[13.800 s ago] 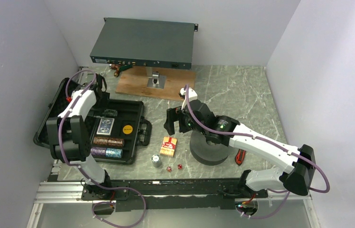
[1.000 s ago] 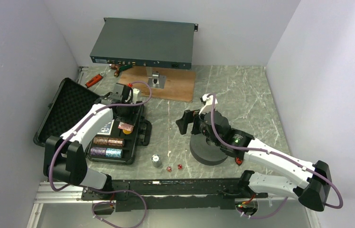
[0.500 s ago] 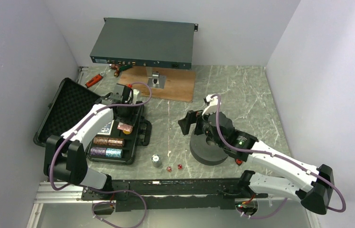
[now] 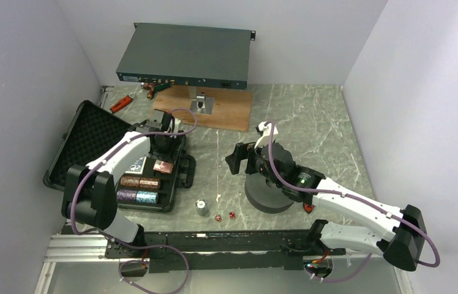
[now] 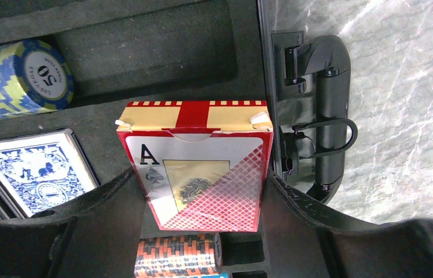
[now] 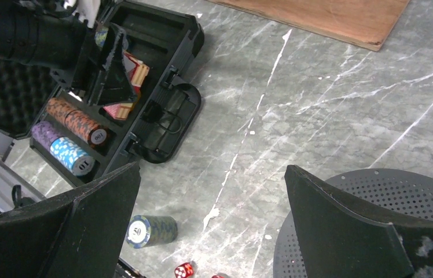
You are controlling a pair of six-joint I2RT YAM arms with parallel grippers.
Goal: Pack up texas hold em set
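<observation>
The left gripper (image 5: 200, 194), clamped on the red deck box (image 5: 197, 145), has brought it over the briefcase (image 5: 145, 40) (right gripper (image 6: 213, 174) apart, empty), ready for release.

Grey-green marble table (image 4: 312, 116), open black briefcase (image 4: 89, 139) left, dark mesh-topped disc right of centre, lone chip stack (image 4: 202, 207), two red dice (image 4: 218, 217), wooden board (image 4: 229, 110) behind.

Blue-yellow chip stack (image 5: 26, 81) reads "50", red card box (image 5: 200, 168) shows "A", orange chip stack (image 6: 78, 121) perhaps "100"

The left gripper (image 5: 200, 178) grips a red card box (image 5: 195, 119) over the black case (image 5: 145, 52), beside a blue deck (image 5: 35, 168) and a chip stack (image 5: 17, 78).
</observation>
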